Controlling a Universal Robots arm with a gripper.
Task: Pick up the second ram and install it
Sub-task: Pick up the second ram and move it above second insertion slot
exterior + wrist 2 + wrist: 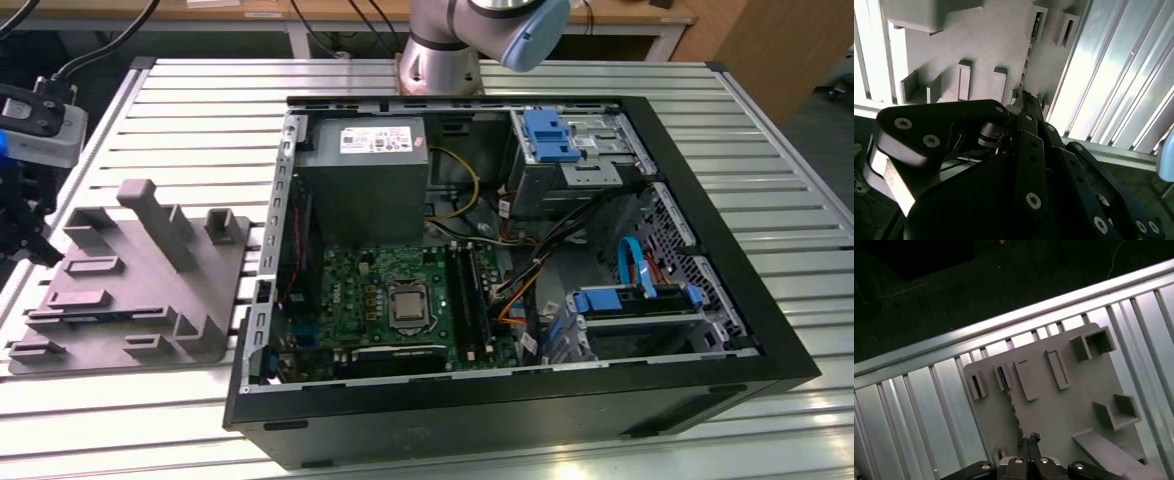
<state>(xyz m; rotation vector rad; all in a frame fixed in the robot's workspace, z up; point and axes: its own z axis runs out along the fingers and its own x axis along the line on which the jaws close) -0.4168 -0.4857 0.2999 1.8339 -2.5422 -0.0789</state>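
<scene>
The tool (1030, 439) is pointing down at the grey holder block (1064, 405), lining up along the second ram (1012, 402); it is shut on nothing. The ram is standing on edge in the block's slots, probably to keep its flat faces free for gripping. In the exterior view the block is lying on the surface (174, 110) at nine o'clock from the open computer case (521, 410).

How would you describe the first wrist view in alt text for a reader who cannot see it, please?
Seen from above, the gripper is shut on nothing above one end of the second ram, a thin dark stick standing on edge in a grey holder block that lies on a slatted metal table.
</scene>
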